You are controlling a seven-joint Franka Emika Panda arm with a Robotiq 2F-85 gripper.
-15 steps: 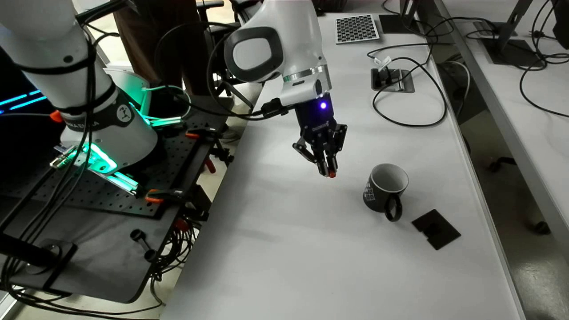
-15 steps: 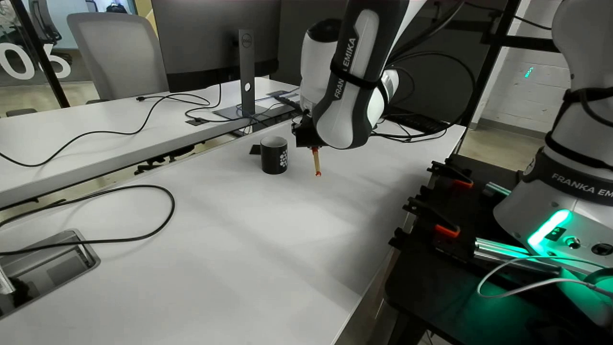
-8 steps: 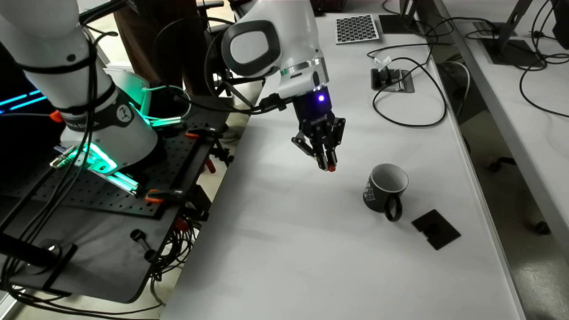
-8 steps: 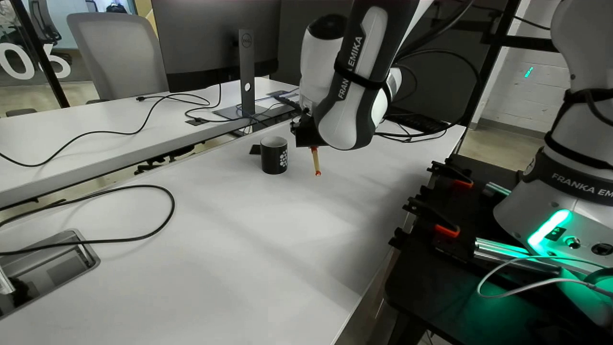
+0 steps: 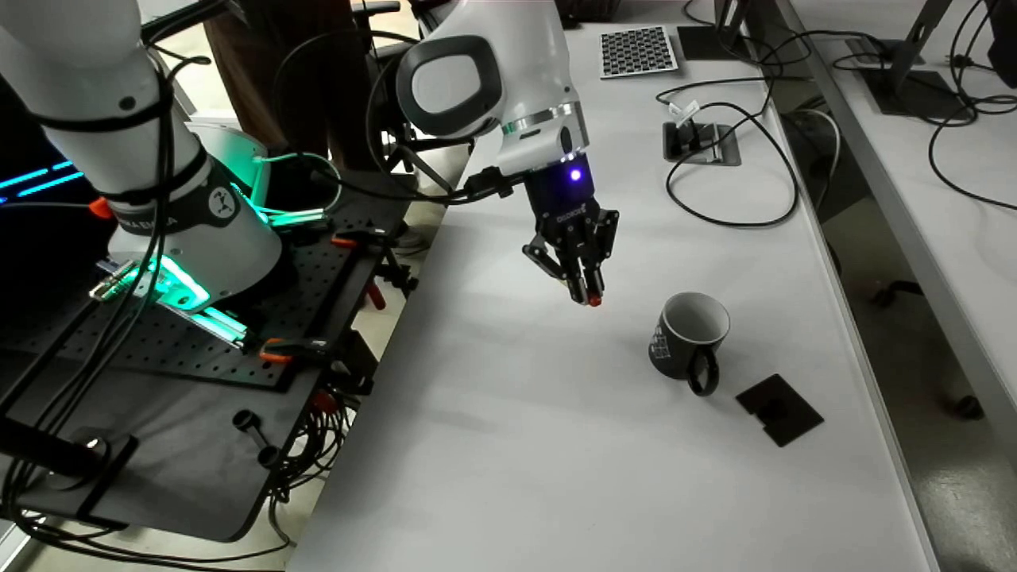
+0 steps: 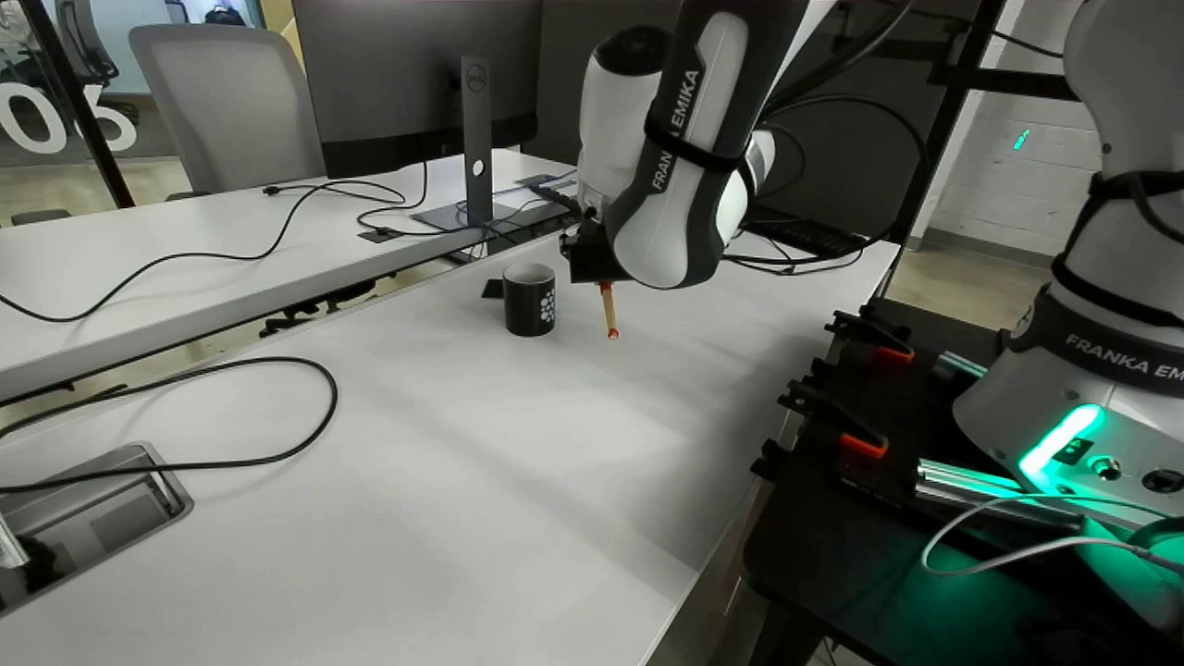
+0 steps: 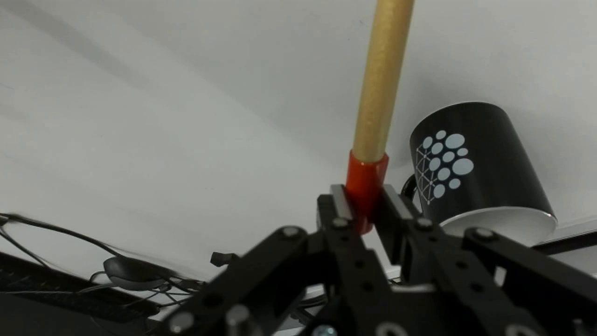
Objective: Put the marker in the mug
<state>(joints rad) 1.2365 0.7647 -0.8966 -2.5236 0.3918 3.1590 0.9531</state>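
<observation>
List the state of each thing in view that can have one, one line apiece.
gripper: shut on the marker
marker: pinched at a red end, outside the mug
mug: upright on the table
flat black piece: lying on the table
wrist light: lit, bluish purple
base light: lit green
monitor: seen from behind; on or off cannot be told

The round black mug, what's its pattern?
The mug has pale grey dots and thin lines, clearest in the wrist view.
</observation>
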